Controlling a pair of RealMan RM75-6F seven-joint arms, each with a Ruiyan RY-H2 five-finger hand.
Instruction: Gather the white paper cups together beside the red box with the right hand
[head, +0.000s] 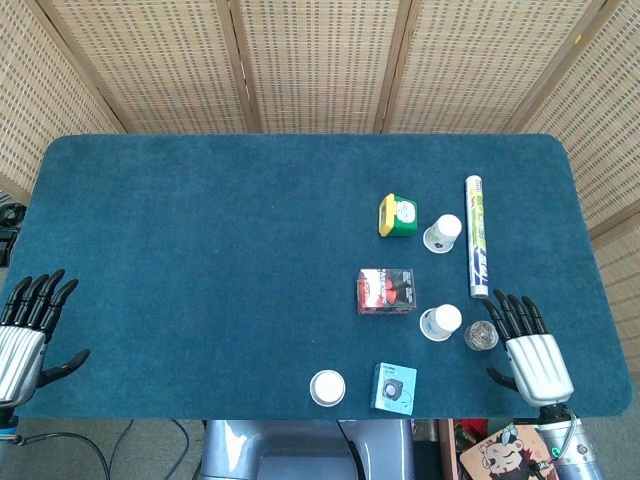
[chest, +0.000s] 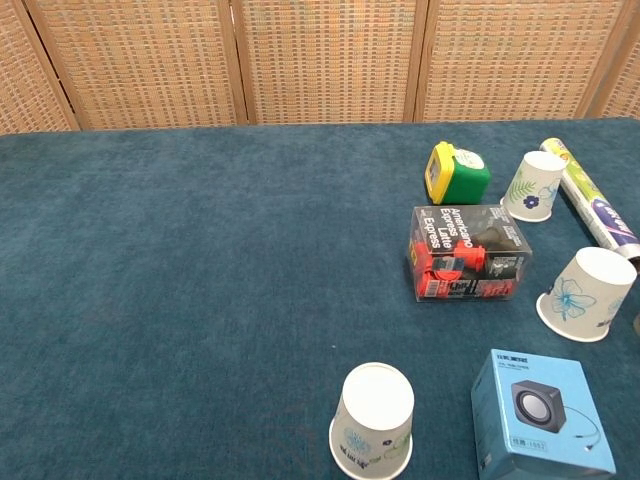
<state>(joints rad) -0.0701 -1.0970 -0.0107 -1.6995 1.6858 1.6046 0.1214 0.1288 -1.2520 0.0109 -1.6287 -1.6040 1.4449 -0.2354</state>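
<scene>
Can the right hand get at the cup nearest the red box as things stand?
Probably yes. The right hand is held open above the table just right of that cup; only a small clear jar sits between them, easy to skirt.

The blue-carpeted table (head: 200, 250) carries three paper cups (chest: 373, 421), a red box (chest: 467, 253) (clear-sided) and a tube (head: 476, 235).

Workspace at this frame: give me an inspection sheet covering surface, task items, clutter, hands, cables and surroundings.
Surface: blue carpeted table.
Task items: red box; three upside-down white paper cups, far one, one right of the box, one at the near edge.
Clutter: green-yellow container, long printed tube, light blue speaker box, small clear round object.
Hands: left hand and right hand both open, raised above the table.
Cables: grey cable below the near edge.
Surroundings: woven rattan screens.
</scene>
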